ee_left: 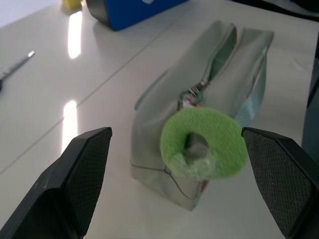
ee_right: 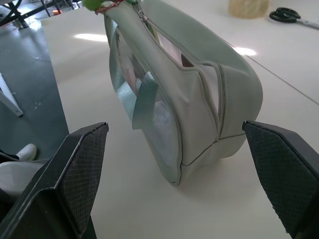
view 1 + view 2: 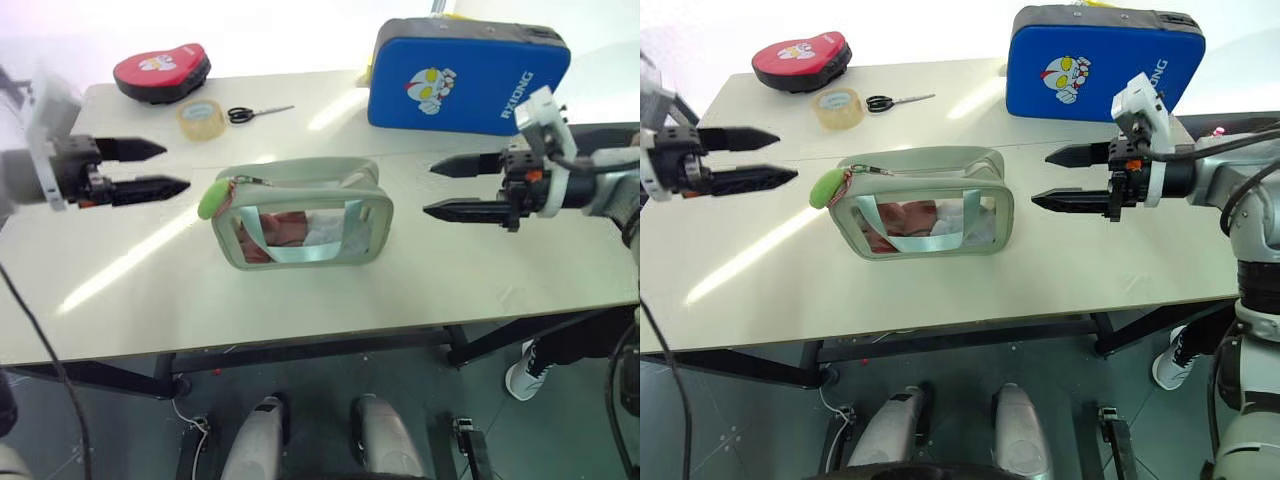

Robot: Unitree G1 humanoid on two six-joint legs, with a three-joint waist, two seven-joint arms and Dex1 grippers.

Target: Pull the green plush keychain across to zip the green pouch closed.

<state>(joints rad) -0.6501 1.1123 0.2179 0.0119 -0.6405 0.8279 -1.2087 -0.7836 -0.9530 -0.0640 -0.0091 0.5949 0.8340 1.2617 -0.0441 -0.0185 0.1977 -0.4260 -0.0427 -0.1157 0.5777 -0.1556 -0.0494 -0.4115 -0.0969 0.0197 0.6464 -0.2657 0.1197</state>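
Observation:
The green pouch (image 3: 300,215) stands upright mid-table, with pale sage edges, a clear side and red and white contents showing. Its top zipper (image 1: 219,59) gapes open. The green plush keychain (image 3: 211,199) hangs at the pouch's left end; in the left wrist view this lime plush (image 1: 204,144) sits straight ahead. My left gripper (image 3: 160,168) hovers open a short way left of the keychain, touching nothing. To the right of the pouch, my right gripper (image 3: 450,188) is open too, pointing at the pouch's right end (image 2: 234,104) from a small distance.
A big blue cartoon-print case (image 3: 465,75) stands at the back right. Scissors (image 3: 255,113), a tape roll (image 3: 202,118) and a red padded mitt (image 3: 160,70) lie at the back left. The table's front edge (image 3: 300,335) runs some way below the pouch.

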